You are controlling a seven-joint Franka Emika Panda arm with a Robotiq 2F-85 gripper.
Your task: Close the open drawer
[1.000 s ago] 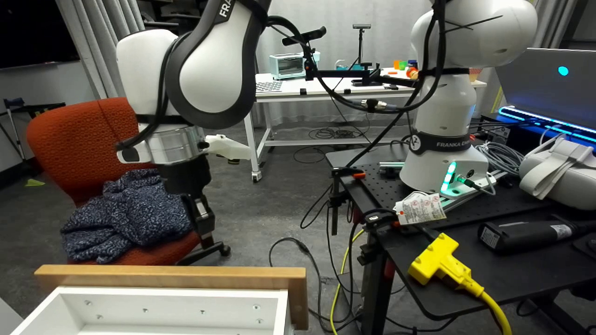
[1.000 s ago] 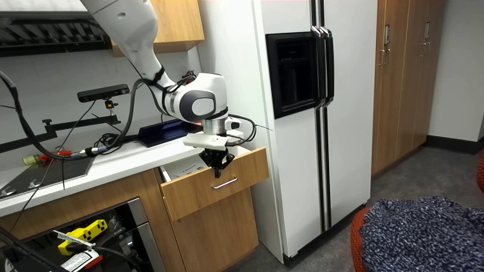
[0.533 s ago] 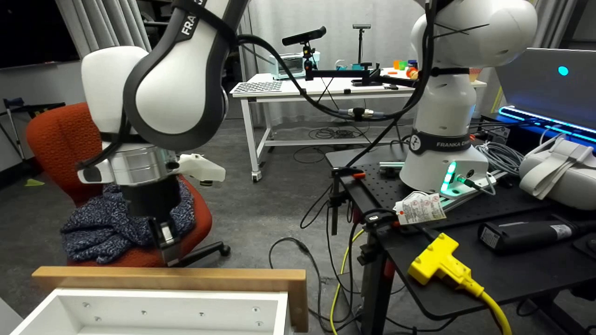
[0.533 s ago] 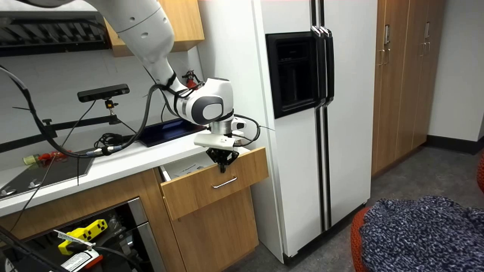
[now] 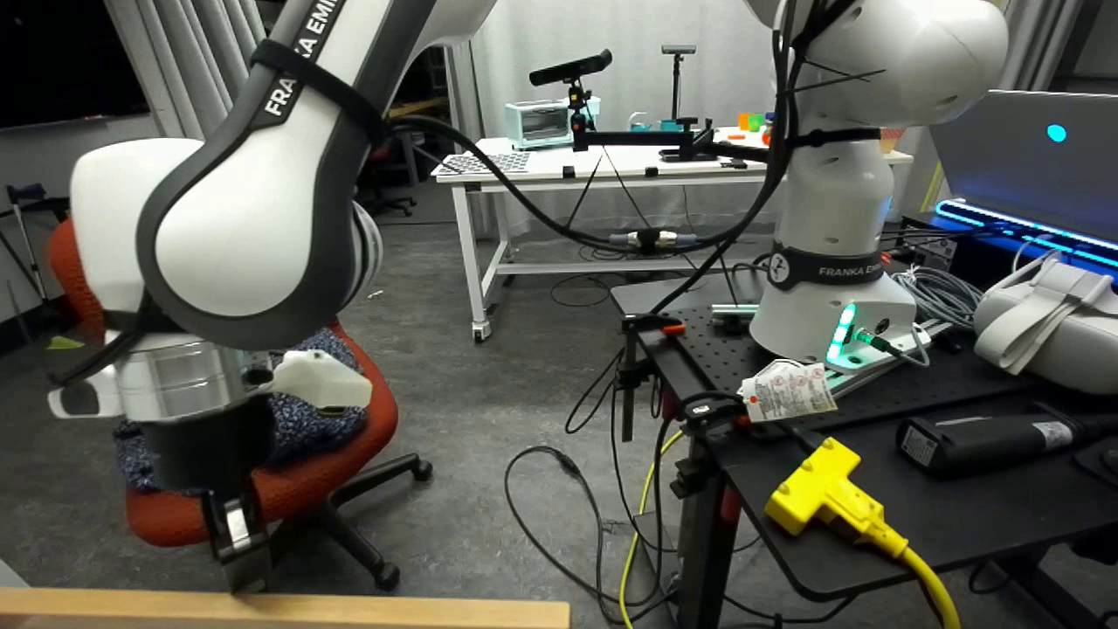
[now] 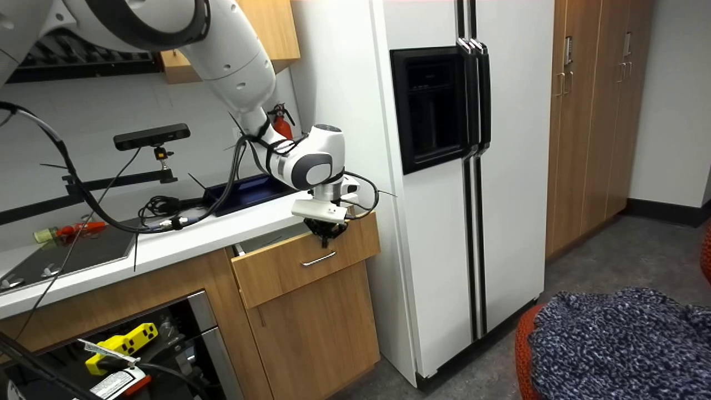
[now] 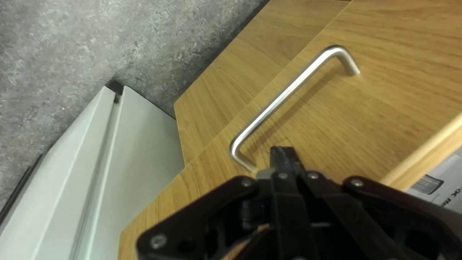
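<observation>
The kitchen drawer (image 6: 297,273) stands partly out beneath the white countertop (image 6: 222,233) in an exterior view; its broad, flat, wood-grained front (image 6: 272,282) seems to want a steady push, square to the face. In the wrist view the black gripper (image 7: 283,153), fingers together, appears to be against that front beside one end of the slim, bent-metal handle (image 7: 281,100); pushing nearer the middle would probably limit skewing.
</observation>
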